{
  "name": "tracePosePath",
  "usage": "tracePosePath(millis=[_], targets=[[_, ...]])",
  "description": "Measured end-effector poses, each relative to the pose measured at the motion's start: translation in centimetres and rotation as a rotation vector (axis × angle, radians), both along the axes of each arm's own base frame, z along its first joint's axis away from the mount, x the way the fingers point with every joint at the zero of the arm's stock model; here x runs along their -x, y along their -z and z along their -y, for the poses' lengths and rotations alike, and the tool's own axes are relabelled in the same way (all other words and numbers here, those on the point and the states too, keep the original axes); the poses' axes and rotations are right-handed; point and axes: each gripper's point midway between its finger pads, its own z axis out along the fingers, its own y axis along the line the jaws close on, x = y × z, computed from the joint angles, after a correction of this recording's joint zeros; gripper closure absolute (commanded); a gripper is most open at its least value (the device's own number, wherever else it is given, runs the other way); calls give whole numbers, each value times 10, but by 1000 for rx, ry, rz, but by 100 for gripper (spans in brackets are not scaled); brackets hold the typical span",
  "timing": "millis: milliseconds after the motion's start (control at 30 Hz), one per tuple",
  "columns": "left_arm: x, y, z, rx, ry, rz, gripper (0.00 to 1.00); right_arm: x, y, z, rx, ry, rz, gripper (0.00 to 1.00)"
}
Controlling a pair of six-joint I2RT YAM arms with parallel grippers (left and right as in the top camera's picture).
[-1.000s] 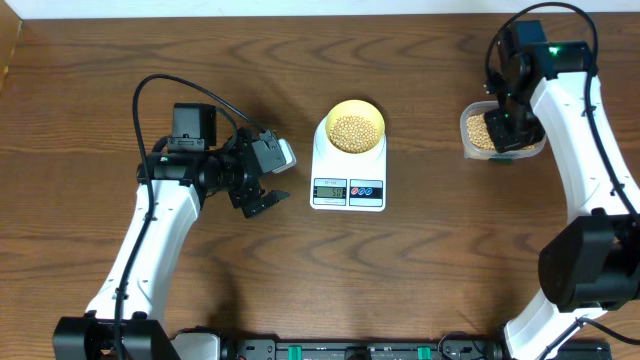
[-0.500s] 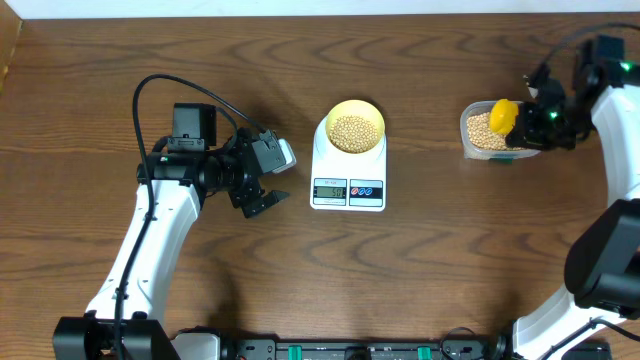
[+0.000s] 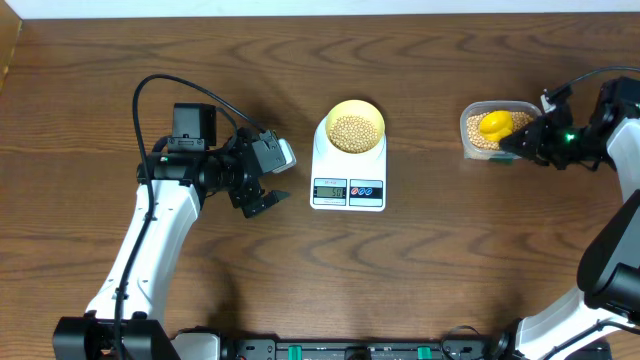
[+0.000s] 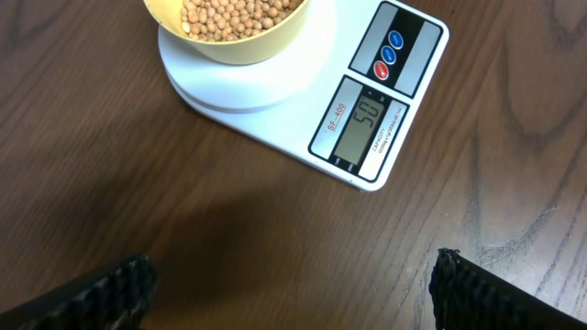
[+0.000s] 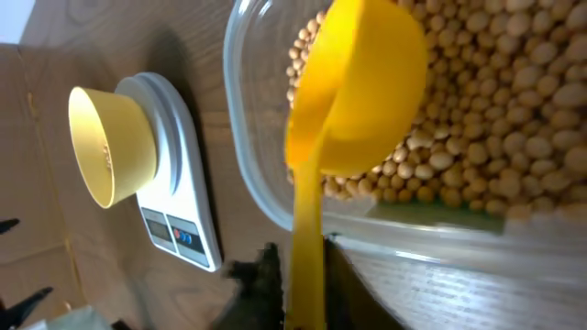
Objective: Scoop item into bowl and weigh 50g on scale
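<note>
Left claw [image 4: 293, 280]: spread wide, nothing in it, hovering over the brown wood table [image 4: 138, 183] left of the scale. Only the two dark fingertips [image 4: 124, 284] show, cut off at the bottom edge of the left wrist view.

Small pale-yellow round bowl [image 5: 110, 147] sits on the white flat digital kitchen scale [image 4: 266, 101], with small round tan beans [image 3: 355, 130] inside. The grey LCD display [image 4: 365, 126] reads 50 overhead and in the left wrist view. The bowl's far side is cropped there.

Bright yellow long-handled plastic scoop [image 5: 362, 82] lies in the clear plastic tub [image 5: 248, 156] on more beans, well right of the scale.

Right claw [image 5: 307, 298]: the scoop handle runs between its fingers, which are blurred and cropped. Can't tell if it's pinching the handle or loose.
</note>
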Motion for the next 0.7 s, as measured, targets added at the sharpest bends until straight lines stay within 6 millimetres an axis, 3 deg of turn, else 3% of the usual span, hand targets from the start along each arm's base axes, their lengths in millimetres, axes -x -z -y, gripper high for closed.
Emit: tracePosePath(millis=[133,200,333,433,700], targets=[[0,0,0,0,0,0,3,-1,0,0,-23,29,-17,56],[0,0,0,0,0,0,2,0,-1,-1,-35,43,-30,34],[0,0,0,0,0,0,3,13,0,-7,-72,60,-112,7],[0,0,0,0,0,0,2,29,3,-10,-84,72,-199,1],[0,0,0,0,0,0,2,50,8,-8,-35,77,-302,1]])
